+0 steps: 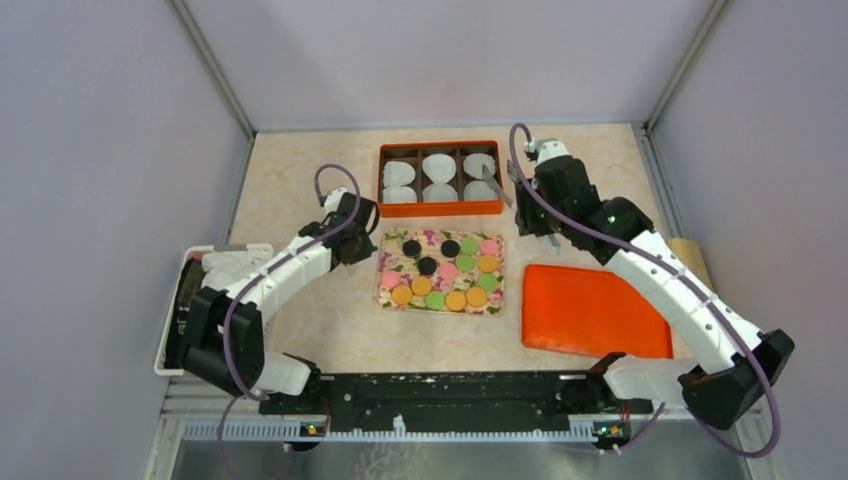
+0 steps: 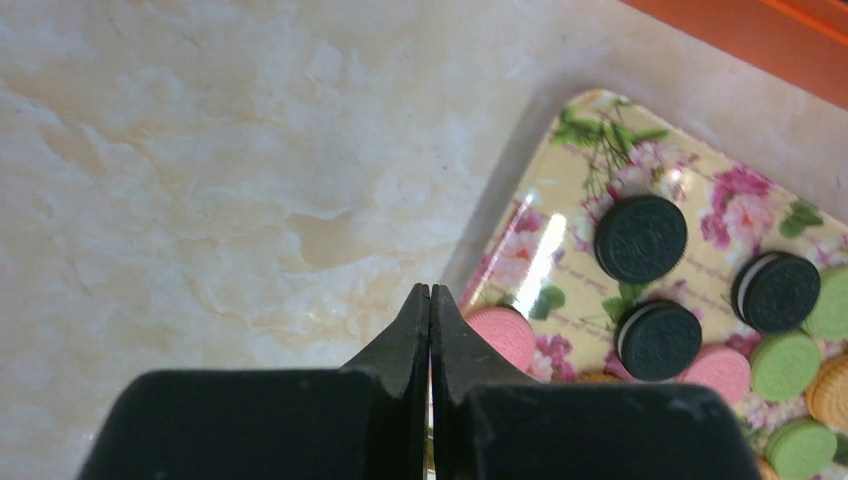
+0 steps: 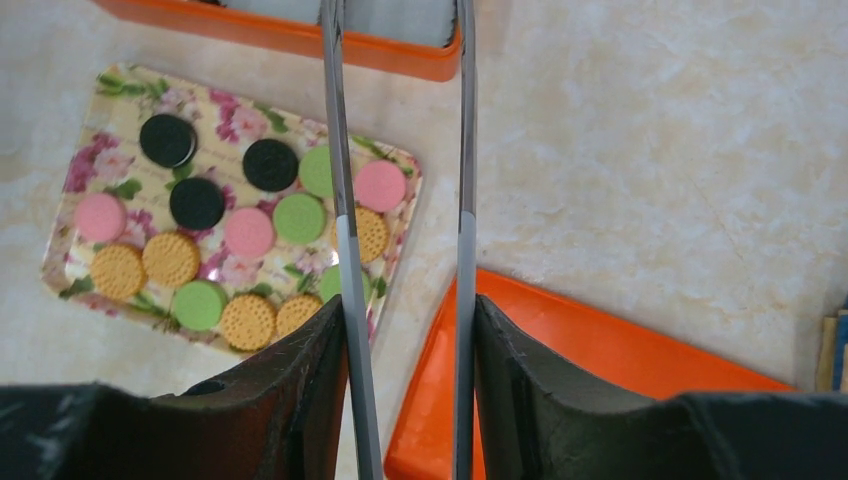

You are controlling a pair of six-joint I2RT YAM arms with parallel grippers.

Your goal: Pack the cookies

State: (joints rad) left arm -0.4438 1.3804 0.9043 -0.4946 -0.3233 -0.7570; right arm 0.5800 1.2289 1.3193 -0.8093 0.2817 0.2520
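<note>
Several cookies (image 1: 440, 270) in black, pink, green and orange lie on a floral tray (image 1: 383, 298) at mid-table. They also show in the right wrist view (image 3: 250, 232). My left gripper (image 1: 363, 238) is shut and empty, just off the tray's far left corner. In its wrist view the tips (image 2: 430, 300) hover beside a pink cookie (image 2: 500, 332) and black ones (image 2: 641, 238). My right gripper (image 1: 530, 212) is part open around metal tongs (image 3: 340, 150), their two arms apart and pointing at the orange box (image 3: 300, 38).
An orange box (image 1: 440, 205) with several white paper cups stands behind the tray. An orange lid (image 1: 590, 310) lies flat to the tray's right. A white basket (image 1: 175, 330) sits at the left edge. A brown object (image 1: 690, 255) lies by the right wall.
</note>
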